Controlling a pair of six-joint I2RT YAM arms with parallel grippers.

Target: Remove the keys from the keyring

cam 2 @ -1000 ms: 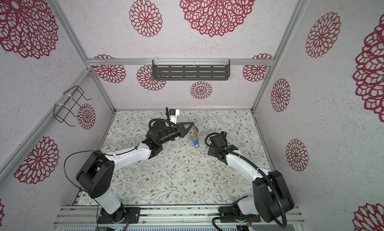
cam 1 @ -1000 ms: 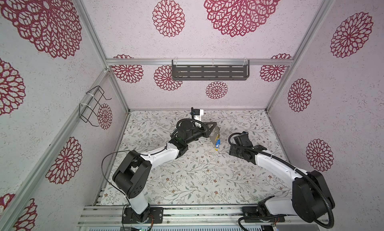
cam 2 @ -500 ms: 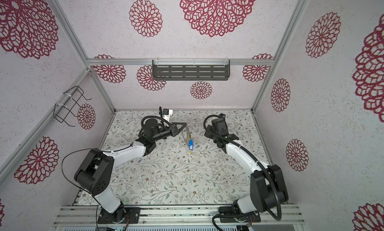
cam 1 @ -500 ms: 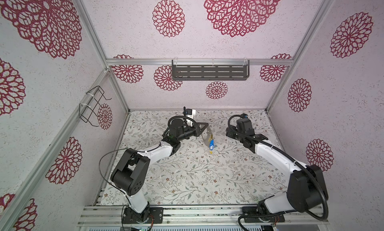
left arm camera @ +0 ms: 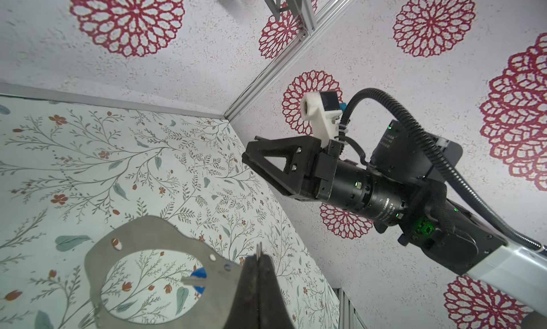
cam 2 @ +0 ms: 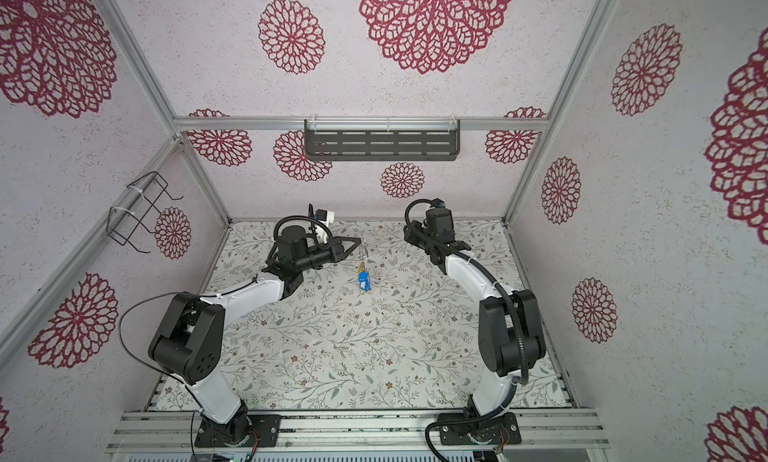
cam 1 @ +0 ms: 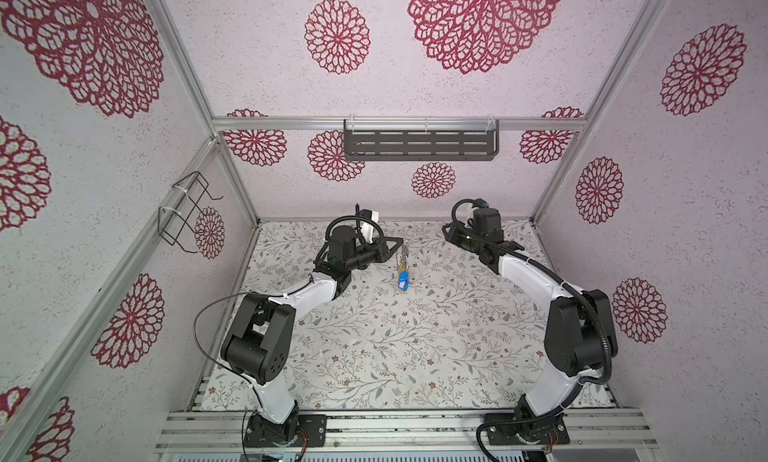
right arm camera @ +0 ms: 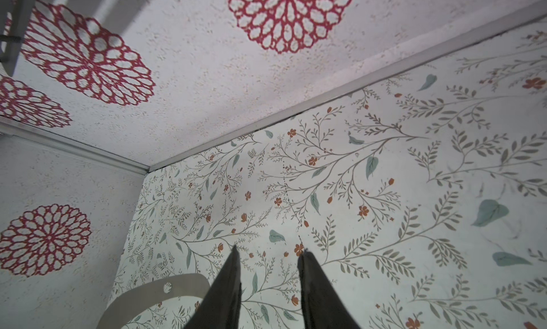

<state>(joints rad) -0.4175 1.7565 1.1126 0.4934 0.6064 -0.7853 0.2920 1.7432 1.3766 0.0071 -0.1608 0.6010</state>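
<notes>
My left gripper (cam 1: 401, 243) is shut on the rim of the keyring (left arm camera: 213, 298), a flat grey plate with a wide hole. It hangs edge-on above the floral floor in both top views (cam 2: 364, 250). The keys (cam 1: 403, 281) dangle below it, with blue tags and a yellow one (cam 2: 364, 281). In the left wrist view one silver key with a blue tag (left arm camera: 198, 278) shows through the hole. My right gripper (right arm camera: 268, 252) is open with nothing between its fingers. It hovers near the back wall (cam 1: 445, 228), well apart from the keys, and an arc of the keyring (right arm camera: 177, 286) shows beside it.
A dark slotted shelf (cam 1: 419, 145) hangs on the back wall. A black wire rack (cam 1: 185, 214) is fixed to the left wall. The floral floor (cam 1: 374, 347) is bounded by walls on three sides and by an aluminium rail (cam 1: 395, 422) at the front.
My right gripper has pulled away from the keys toward the back and slightly left and its jaws have narrowed. My left gripper has carried the keyring to the left, still shut on it.
</notes>
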